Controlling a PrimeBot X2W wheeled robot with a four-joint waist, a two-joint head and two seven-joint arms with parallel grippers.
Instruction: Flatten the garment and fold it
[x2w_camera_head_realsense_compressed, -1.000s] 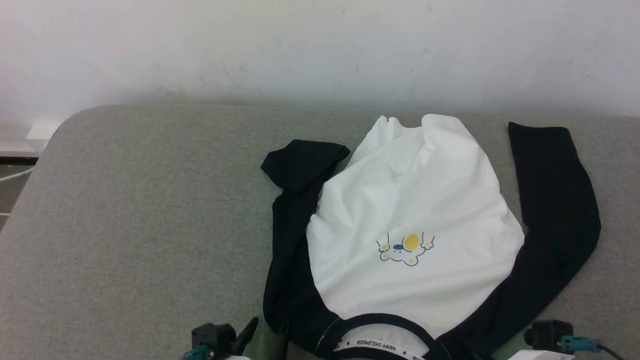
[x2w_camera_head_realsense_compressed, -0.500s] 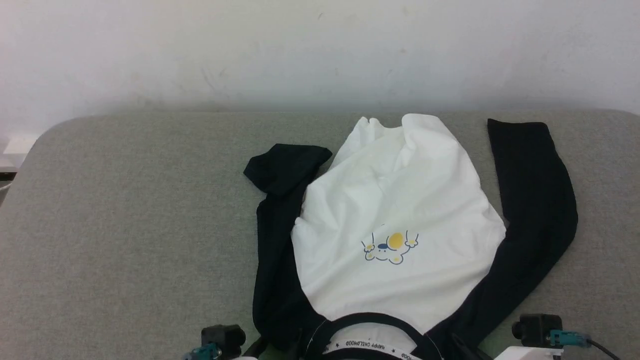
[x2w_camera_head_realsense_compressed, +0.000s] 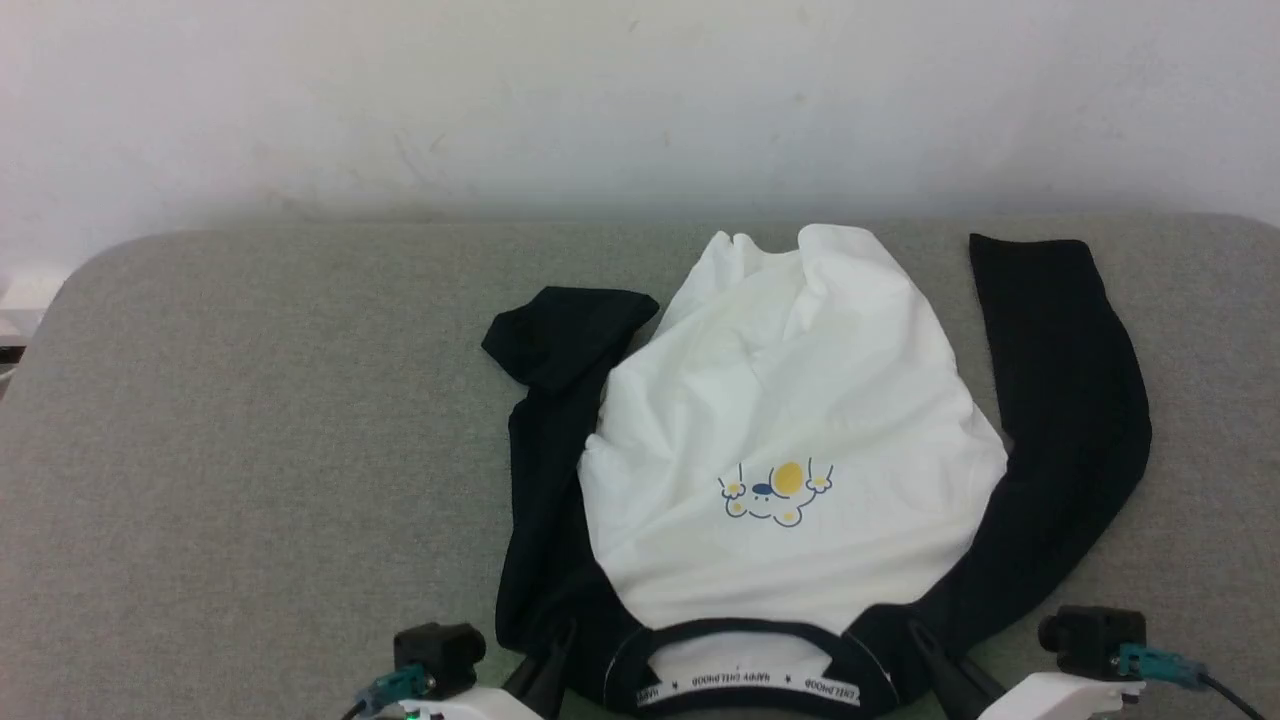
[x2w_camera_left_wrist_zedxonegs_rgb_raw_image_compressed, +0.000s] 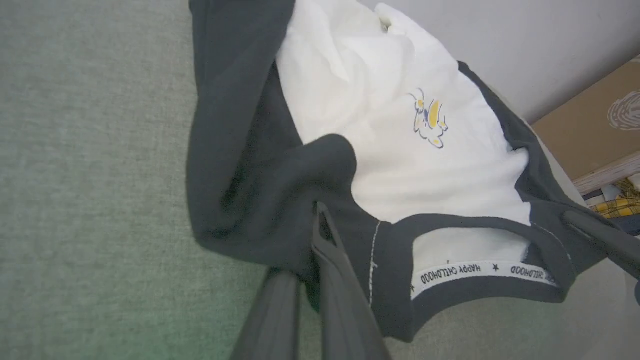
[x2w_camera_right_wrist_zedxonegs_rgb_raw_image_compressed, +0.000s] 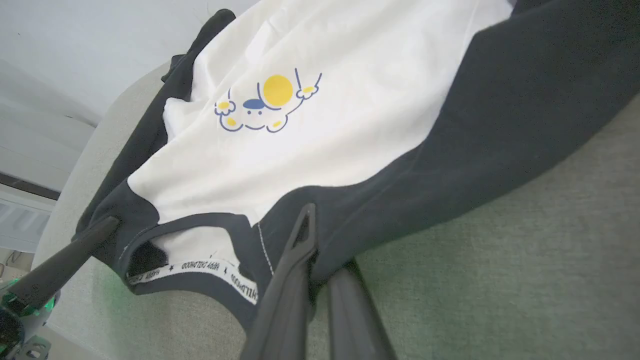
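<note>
White cotton shirt with black sleeves (x2w_camera_head_realsense_compressed: 790, 420) lies with its collar at the grey tabletop (x2w_camera_head_realsense_compressed: 250, 450)'s near edge. The left gripper (x2w_camera_head_realsense_compressed: 552, 658) has just clamped a shoulder, as the right gripper (x2w_camera_head_realsense_compressed: 932, 652) has; the shirt looks ready to be stretched flat.

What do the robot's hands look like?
The left gripper and right gripper each have two long, thin, dark grey fingers, slotted near the tip. Behind are white wrists, each with a black camera box and teal plug. A black cable trails right.

- Grey cushion (x2w_camera_head_realsense_compressed: 250, 450) left of garment (x2w_camera_head_realsense_compressed: 790, 420): wide free room.
- Right of black sleeve (x2w_camera_head_realsense_compressed: 1075, 420): narrow bare strip.
- Wall (x2w_camera_head_realsense_compressed: 640, 100) closes far edge.
</note>
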